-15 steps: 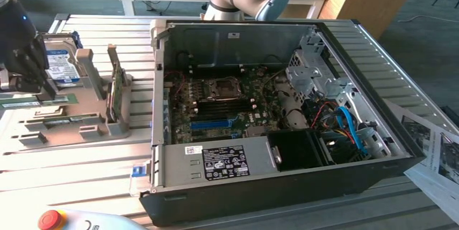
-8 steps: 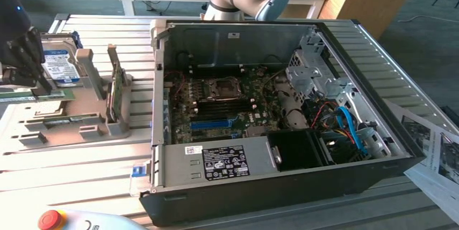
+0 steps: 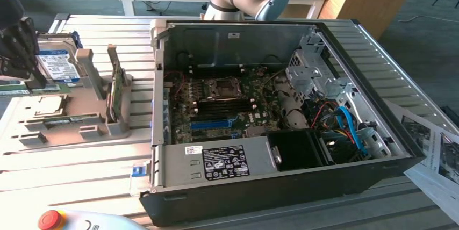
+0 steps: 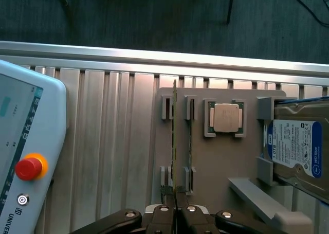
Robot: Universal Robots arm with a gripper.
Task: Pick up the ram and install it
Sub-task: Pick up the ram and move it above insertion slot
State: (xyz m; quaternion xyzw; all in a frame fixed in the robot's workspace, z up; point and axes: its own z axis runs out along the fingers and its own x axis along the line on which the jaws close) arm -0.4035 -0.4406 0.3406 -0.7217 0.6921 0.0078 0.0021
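My gripper (image 4: 176,213) is shut on the ram (image 4: 175,141), which I see edge-on as a thin green strip running away from the fingertips, over the narrow slots of the grey holder (image 4: 216,167). At the exterior view's far left, the dark gripper (image 3: 30,78) hangs over that holder (image 3: 86,128). The green ram (image 3: 51,86) lies level under it, just below the hard drive. The open computer case (image 3: 287,181) lies to the right, its motherboard (image 3: 215,106) facing up.
The holder also carries a processor chip (image 4: 226,118), a blue-labelled hard drive (image 4: 295,149) and a broader green card on edge (image 3: 115,95). A teach pendant with a red stop button (image 4: 28,168) lies on the slatted table beside it. Papers (image 3: 430,149) lie right of the case.
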